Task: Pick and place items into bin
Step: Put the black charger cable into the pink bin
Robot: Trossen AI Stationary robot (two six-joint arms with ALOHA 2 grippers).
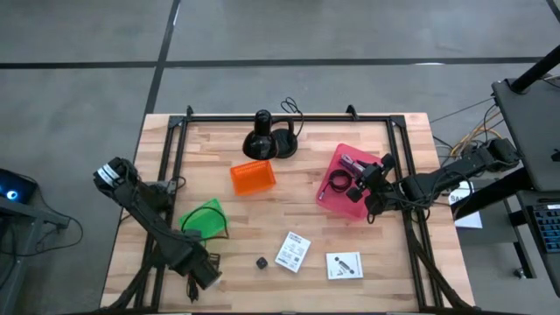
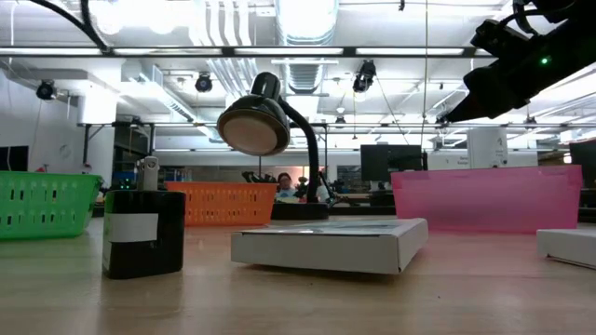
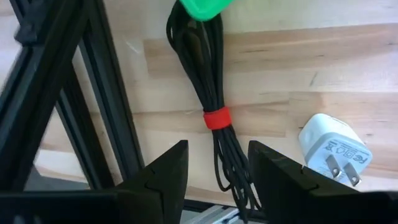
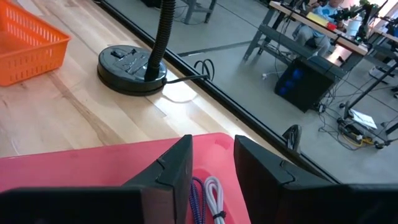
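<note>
The pink bin (image 1: 331, 194) sits at the table's right and holds a black coiled cable (image 1: 339, 184) and a purple strap (image 1: 353, 164). My right gripper (image 4: 212, 163) hovers open over the bin, holding nothing. Two white printed cards (image 1: 292, 251) (image 1: 344, 264) and a tiny black cube (image 1: 261, 262) lie flat near the near edge. My left gripper (image 3: 217, 168) is open at the near left corner. Its fingers stand on either side of a black bundled cord with a red tie (image 3: 217, 118); whether they touch it I cannot tell. A white plug (image 3: 333, 152) lies beside the cord.
An orange basket (image 1: 253, 177) stands at the table's middle and a green basket (image 1: 206, 217) to its left. A black round-based lamp (image 1: 267, 140) with a cord stands at the far edge. Black frame rails (image 1: 171, 166) run along both sides. Bare wood lies between the baskets and the cards.
</note>
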